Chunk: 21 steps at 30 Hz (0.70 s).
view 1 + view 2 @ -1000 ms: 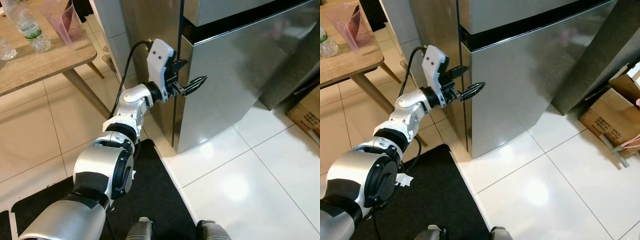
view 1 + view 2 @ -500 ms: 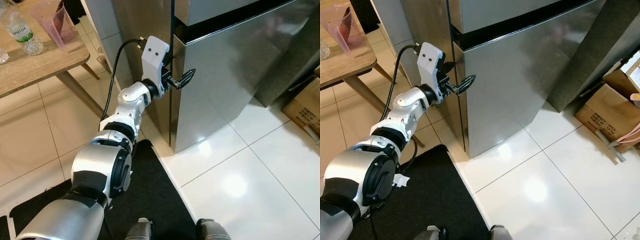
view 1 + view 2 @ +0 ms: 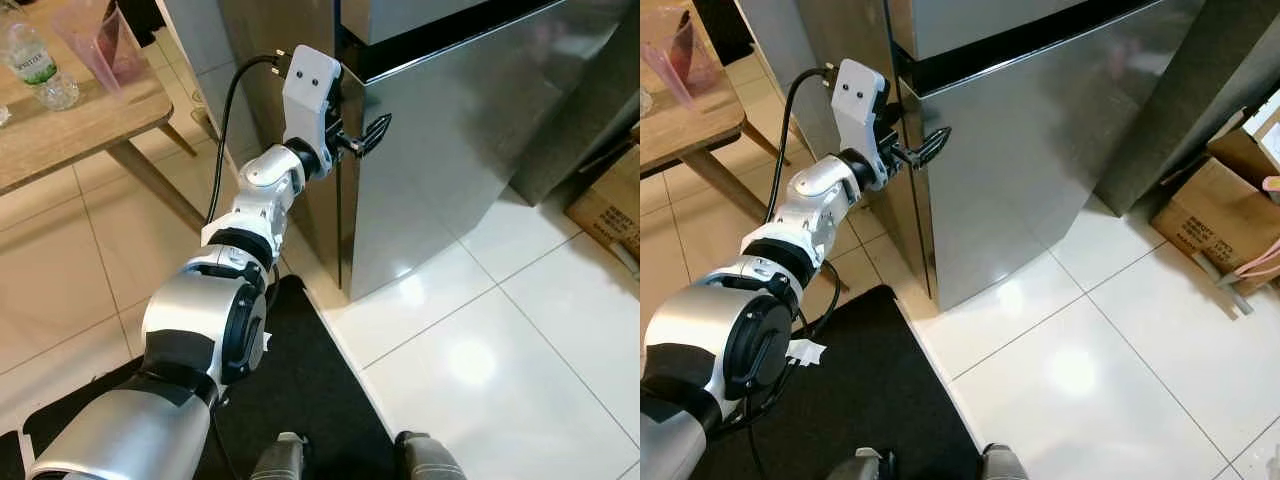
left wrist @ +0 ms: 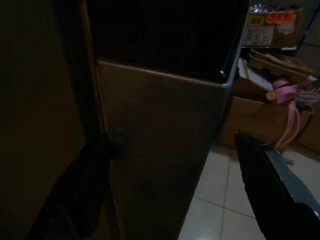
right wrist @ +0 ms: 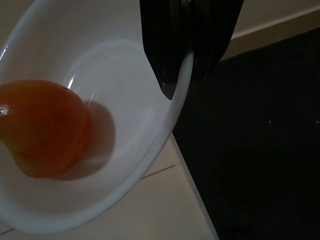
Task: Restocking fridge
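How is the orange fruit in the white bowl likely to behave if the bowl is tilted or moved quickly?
The orange fruit looks rounded and lies loose on the smooth inside of the white bowl, so it would probably roll or slide. The right gripper pinches only the bowl's rim, so the bowl may tip under the fruit's weight. The bowl looks stiff, perhaps breakable.

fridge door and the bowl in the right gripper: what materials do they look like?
Fridge door: looks like brushed stainless steel, grey with soft blurred reflections. Bowl: glossy white, probably glazed ceramic, possibly plastic; smooth sheen on its wall, thin rim pinched by the right gripper.
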Tool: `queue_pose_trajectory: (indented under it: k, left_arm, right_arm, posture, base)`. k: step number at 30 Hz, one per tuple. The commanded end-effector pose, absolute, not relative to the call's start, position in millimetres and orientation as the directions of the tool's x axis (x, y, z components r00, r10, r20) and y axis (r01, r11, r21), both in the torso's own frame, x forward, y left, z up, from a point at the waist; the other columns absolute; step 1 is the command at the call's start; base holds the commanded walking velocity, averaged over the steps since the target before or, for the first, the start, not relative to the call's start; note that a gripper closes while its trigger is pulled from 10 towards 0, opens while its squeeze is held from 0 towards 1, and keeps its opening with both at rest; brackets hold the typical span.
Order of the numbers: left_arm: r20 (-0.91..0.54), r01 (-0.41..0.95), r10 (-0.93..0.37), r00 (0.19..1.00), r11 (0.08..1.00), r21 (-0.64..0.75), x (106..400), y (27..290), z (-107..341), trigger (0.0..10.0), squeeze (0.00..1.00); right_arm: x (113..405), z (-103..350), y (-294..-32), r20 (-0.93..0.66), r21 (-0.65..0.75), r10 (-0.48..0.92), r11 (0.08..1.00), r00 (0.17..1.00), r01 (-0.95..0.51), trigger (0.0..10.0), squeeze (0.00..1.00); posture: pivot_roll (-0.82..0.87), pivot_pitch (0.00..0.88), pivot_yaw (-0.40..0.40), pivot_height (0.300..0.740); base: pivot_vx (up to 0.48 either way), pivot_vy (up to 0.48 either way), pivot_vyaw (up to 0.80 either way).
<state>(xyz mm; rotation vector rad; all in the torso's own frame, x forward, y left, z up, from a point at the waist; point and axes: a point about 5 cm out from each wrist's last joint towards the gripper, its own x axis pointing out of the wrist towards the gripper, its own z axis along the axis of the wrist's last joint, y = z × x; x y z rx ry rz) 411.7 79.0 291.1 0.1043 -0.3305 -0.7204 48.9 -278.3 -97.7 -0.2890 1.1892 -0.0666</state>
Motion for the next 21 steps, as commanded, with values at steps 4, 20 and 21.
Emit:
queue_pose_trajectory:
  k: [4, 20, 21]
  left_arm:
    - [0.229, 0.682, -0.705, 0.672, 0.709, 0.182, 410, 71, 288, 10.0, 0.0]
    - [0.23, 0.903, -0.918, 0.322, 0.371, 0.216, 389, 33, 286, 10.0, 0.0]
    - [0.23, 0.908, -0.924, 0.305, 0.355, 0.222, 388, 30, 286, 10.0, 0.0]
  right_arm:
    - [32, -98, -283, -0.913, -0.266, -0.224, 0.961, 0.34, -0.081, 10.0, 0.0]
    - [35, -99, -279, -0.909, -0.265, -0.223, 0.961, 0.353, -0.075, 10.0, 0.0]
    - [36, -99, -278, -0.908, -0.265, -0.223, 0.961, 0.355, -0.074, 10.0, 0.0]
  posture:
    - [-0.25, 0.392, 0.051, 0.74]
    - [-0.24, 0.389, 0.067, 0.74]
    - [-0.24, 0.386, 0.069, 0.74]
  base:
    - [0.0, 0.0, 0.0]
    - [0.0, 0.0, 0.0]
    - [0.0, 0.0, 0.0]
